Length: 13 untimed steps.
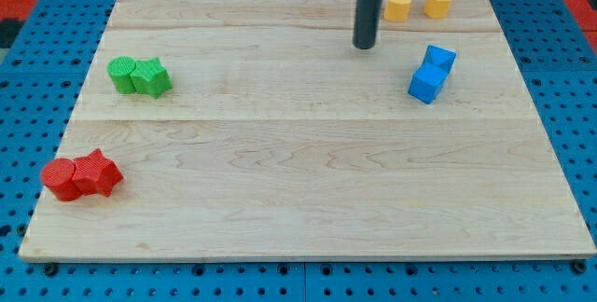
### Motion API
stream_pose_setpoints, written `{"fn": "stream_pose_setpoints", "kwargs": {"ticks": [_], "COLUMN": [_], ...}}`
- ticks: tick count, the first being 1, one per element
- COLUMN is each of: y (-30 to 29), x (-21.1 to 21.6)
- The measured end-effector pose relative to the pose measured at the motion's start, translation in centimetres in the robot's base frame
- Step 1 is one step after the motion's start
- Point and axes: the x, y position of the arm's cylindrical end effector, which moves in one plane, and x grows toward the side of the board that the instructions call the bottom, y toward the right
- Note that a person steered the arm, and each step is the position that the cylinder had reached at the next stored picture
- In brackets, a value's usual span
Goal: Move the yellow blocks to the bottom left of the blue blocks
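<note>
Two yellow blocks sit near the view's top right edge of the wooden board [298,181]: one [397,5] on the left and a hexagonal one [439,1] to its right, a small gap between them. Two blue blocks touch each other below them: a cube [426,83] and another blue block [439,59] just above and right of it. My tip [364,46] is on the board left of and slightly below the left yellow block, and left of and above the blue blocks, touching none.
Two green blocks [138,75] touch at the view's left. A red cylinder [60,180] and a red star block [97,173] touch at the lower left. A blue pegboard [37,22] surrounds the board.
</note>
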Motion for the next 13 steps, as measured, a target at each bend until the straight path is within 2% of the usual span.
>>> {"fn": "stream_pose_setpoints", "kwargs": {"ticks": [2,3,5,6,7,8,10,11,12,13], "y": [14.7,15.5,2.5,4.4,3.2,-4.9,-5.1,-2.3,-2.1,-2.8], "x": [-4.4,-8.3,-8.4,-11.5,-11.5,-11.6,-9.6,-5.9,-5.8,-11.5]}}
